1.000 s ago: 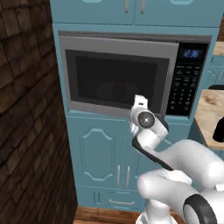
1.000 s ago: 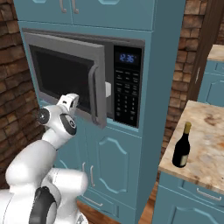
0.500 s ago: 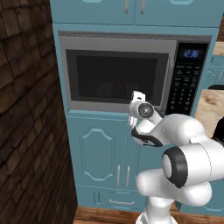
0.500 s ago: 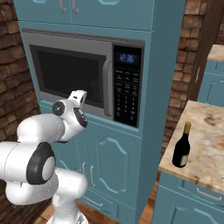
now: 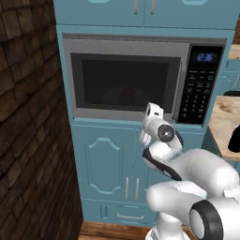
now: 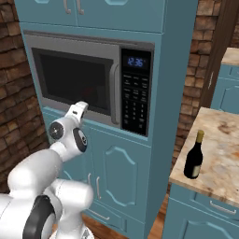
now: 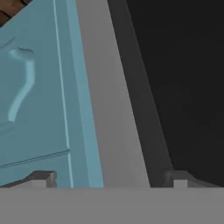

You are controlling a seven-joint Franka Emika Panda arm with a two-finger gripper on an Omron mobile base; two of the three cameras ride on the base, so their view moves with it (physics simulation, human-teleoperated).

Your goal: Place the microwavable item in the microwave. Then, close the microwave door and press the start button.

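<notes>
The microwave point(image 5: 140, 47) point(image 6: 70, 46) sits built into the blue cabinetry with its door point(image 5: 124, 82) point(image 6: 72, 79) shut flush. Its bar handle point(image 6: 113, 95) runs beside the black keypad panel point(image 5: 199, 91) point(image 6: 135, 100), and the blue clock point(image 6: 137, 61) is lit. Only a faint reddish smudge shows behind the dark glass, so I cannot make out the microwavable item. My gripper point(image 5: 151, 109) point(image 6: 82, 106) point(image 7: 109, 179) is open and empty, close against the door's lower grey frame point(image 7: 109, 109) near the handle side.
A dark wine bottle point(image 6: 193, 156) with a yellow cap stands on the marble counter point(image 6: 219, 140) to the right. Blue cabinet doors point(image 5: 112, 159) lie below the microwave. A brick wall point(image 5: 28, 117) closes the left side.
One second ago the door stood slightly ajar; it now lies flush in its frame. My arm's elbow is back about where it was then, while the hand stayed by the door's lower edge.
</notes>
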